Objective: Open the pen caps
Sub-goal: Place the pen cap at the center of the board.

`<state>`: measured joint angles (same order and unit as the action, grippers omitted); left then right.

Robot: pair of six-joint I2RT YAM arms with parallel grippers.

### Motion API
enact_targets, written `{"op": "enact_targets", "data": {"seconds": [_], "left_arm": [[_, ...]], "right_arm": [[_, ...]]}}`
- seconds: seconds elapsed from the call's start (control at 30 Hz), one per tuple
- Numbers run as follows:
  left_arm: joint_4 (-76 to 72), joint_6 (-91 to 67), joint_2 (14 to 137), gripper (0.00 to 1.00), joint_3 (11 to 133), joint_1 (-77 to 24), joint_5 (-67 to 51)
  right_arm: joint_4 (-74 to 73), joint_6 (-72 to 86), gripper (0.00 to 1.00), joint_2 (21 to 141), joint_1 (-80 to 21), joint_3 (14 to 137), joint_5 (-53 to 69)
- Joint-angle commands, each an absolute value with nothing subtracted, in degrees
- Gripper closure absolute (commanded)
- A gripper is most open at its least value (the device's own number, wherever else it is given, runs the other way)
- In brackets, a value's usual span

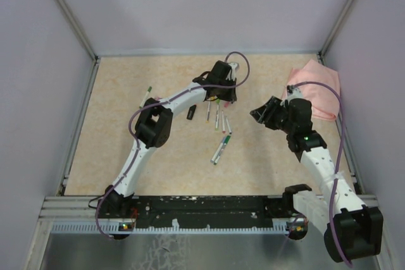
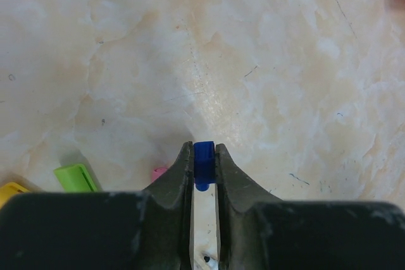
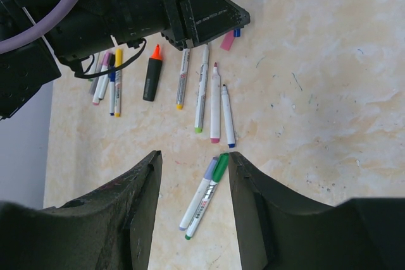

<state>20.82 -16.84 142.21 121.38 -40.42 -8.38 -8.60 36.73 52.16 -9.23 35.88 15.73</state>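
My left gripper [image 2: 204, 156] pinches a small blue pen cap [image 2: 204, 161] between its fingertips just above the table. Loose caps lie near it: green [image 2: 74, 177], yellow [image 2: 9, 191] and pink [image 2: 158, 172]. In the top view the left gripper [image 1: 224, 96] hangs over the far ends of a row of white pens [image 1: 218, 118]. My right gripper [image 3: 193, 162] stands open and empty to the right of two pens that still wear caps, one green [image 3: 219, 167] and one purple [image 3: 209, 167]. From the right wrist I also see the blue cap [image 3: 236, 31] in the left jaws.
A pink cloth [image 1: 316, 86] lies at the back right. An orange-tipped black highlighter [image 3: 152, 71] and a bunch of slim pens [image 3: 107, 80] lie left of the row. One green-capped pen [image 1: 145, 95] rests apart at the far left. Walls enclose the table.
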Motion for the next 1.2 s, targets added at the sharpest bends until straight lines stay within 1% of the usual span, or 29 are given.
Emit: {"op": "enact_targets", "data": {"seconds": [0.0, 0.37, 0.67, 0.97, 1.17], "left_arm": [[21.13, -16.19, 143.2, 0.82, 123.27, -40.69, -7.66], [21.62, -16.11, 141.56, 0.68, 123.53, -40.74, -6.97], [21.54, -16.26, 136.76, 0.66, 121.68, -40.61, -6.38], [14.13, -16.41, 122.15, 0.63, 105.13, -40.19, -7.66], [11.84, -16.4, 111.26, 0.63, 92.83, -38.69, -10.86]], "right_arm": [[-6.84, 37.29, 0.53, 51.1, -8.75, 36.03, 16.06], [-7.16, 37.36, 0.53, 50.93, -8.79, 36.25, 16.26], [-7.34, 37.14, 0.53, 50.38, -8.72, 36.47, 16.91], [-6.57, 37.3, 0.53, 49.77, -8.78, 35.65, 18.78], [-5.64, 37.38, 0.53, 49.59, -8.79, 35.18, 20.04]]}}
